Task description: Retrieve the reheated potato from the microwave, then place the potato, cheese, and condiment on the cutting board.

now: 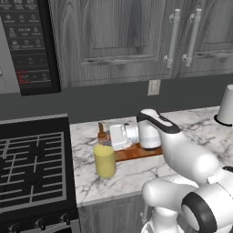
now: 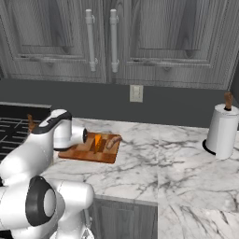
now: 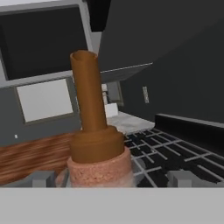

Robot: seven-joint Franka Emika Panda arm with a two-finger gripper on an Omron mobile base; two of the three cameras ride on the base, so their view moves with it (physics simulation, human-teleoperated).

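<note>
Grey cabinets hang over a marble table beside a black stove [image 1: 32, 166]. The bottle [image 1: 104, 159] stands upright near the table's left edge, by the stove. My hand [image 1: 103, 135] sits level at its brown stopper [image 3: 91, 109], fingers [image 3: 43, 178] spread apart either side of the neck, not gripping. Behind it lies the board [image 2: 88, 150], carrying the cheese [image 2: 97, 141] and potato [image 2: 112, 142]. The microwave [image 1: 27, 43] hangs above the stove.

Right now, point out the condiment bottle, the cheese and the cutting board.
condiment bottle [image 1: 105, 160]: left base view, middle of its pale-yellow body.
cheese [image 2: 97, 141]: right base view, orange wedge face.
cutting board [image 2: 88, 155]: right base view, bare wood near the front edge.
</note>
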